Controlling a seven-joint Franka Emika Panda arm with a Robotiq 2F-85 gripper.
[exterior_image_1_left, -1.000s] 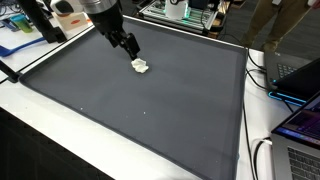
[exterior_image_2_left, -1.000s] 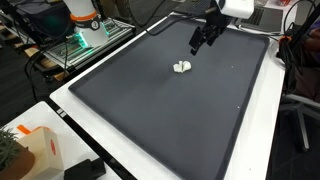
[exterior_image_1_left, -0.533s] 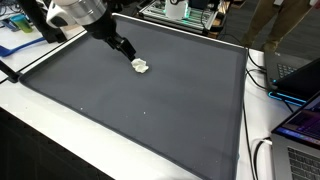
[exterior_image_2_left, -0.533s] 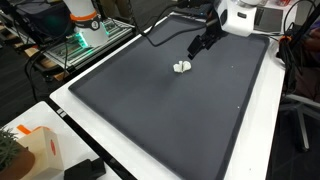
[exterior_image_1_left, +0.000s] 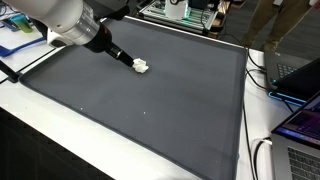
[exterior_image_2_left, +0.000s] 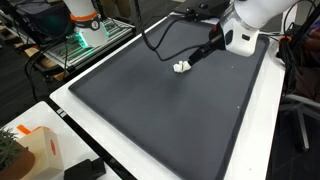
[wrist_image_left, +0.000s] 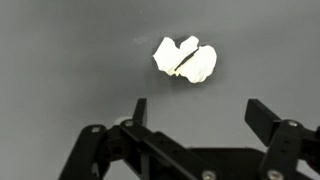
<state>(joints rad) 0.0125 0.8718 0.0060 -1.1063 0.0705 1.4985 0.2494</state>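
Note:
A small white crumpled object (exterior_image_1_left: 141, 66) lies on the dark grey mat (exterior_image_1_left: 150, 110). It also shows in the exterior view (exterior_image_2_left: 181, 68) and in the wrist view (wrist_image_left: 185, 59). My gripper (exterior_image_1_left: 130, 61) hangs well above it, tilted toward it, and shows in the exterior view (exterior_image_2_left: 195, 60) too. In the wrist view the two black fingers (wrist_image_left: 198, 112) stand wide apart with nothing between them. The white object lies well below the fingertips, not touched.
The mat (exterior_image_2_left: 160, 110) sits on a white table. A laptop (exterior_image_1_left: 300, 80) and cables lie to one side. An orange and white box (exterior_image_2_left: 30, 150) stands at a table corner. Equipment racks (exterior_image_2_left: 85, 40) stand beyond the mat's far edge.
The arm has swung down and tilted over the mat. The gripper has moved lower and closer to the white object, which has stayed in place.

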